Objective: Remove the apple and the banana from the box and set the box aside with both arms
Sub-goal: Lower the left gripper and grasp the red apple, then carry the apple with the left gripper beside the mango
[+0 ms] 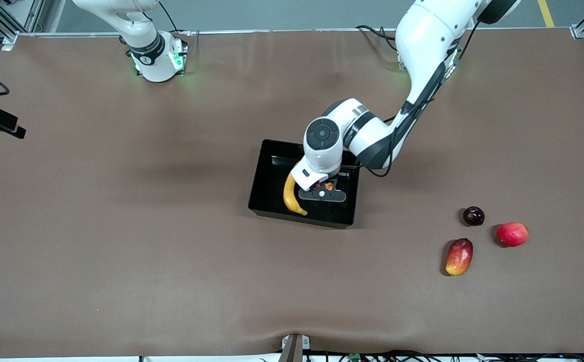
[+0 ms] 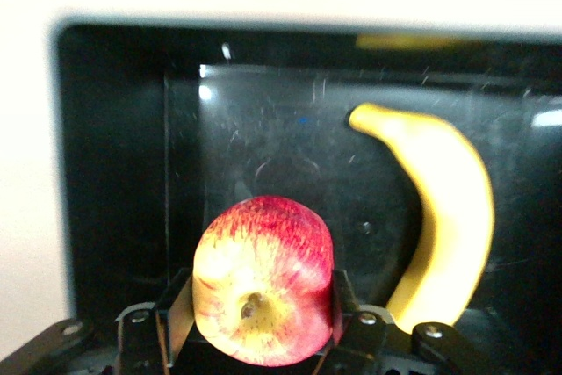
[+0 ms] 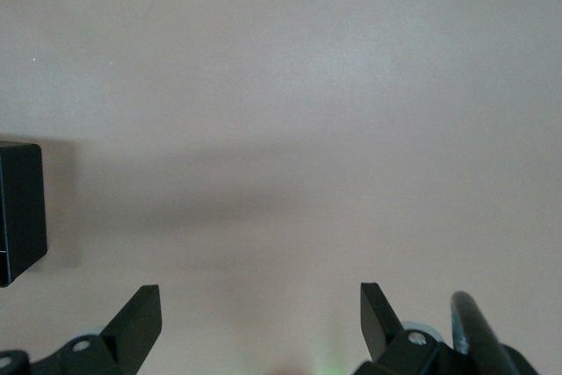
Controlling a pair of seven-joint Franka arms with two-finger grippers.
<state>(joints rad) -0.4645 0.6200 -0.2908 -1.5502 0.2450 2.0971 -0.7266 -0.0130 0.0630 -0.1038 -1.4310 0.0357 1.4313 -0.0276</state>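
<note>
Left wrist view shows my left gripper (image 2: 262, 331) clamped on the apple (image 2: 263, 278), already raised off the box (image 2: 114, 173) floor, with the banana (image 2: 443, 217) lying beside it. I'd keep lifting straight up, clearing the wall before swinging away. Right gripper (image 3: 259, 327) waits spread wide over bare table. No readable labels anywhere.

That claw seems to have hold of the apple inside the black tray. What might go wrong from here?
The left gripper pinches only the lower sides of the round apple, so it might slip out while being lifted. The banana lies close beside it in the box; a sideways move could knock it. Three other fruits lie toward the left arm's end of the table, so the apple may bump one if set down there. The right gripper waits open over bare table.
</note>
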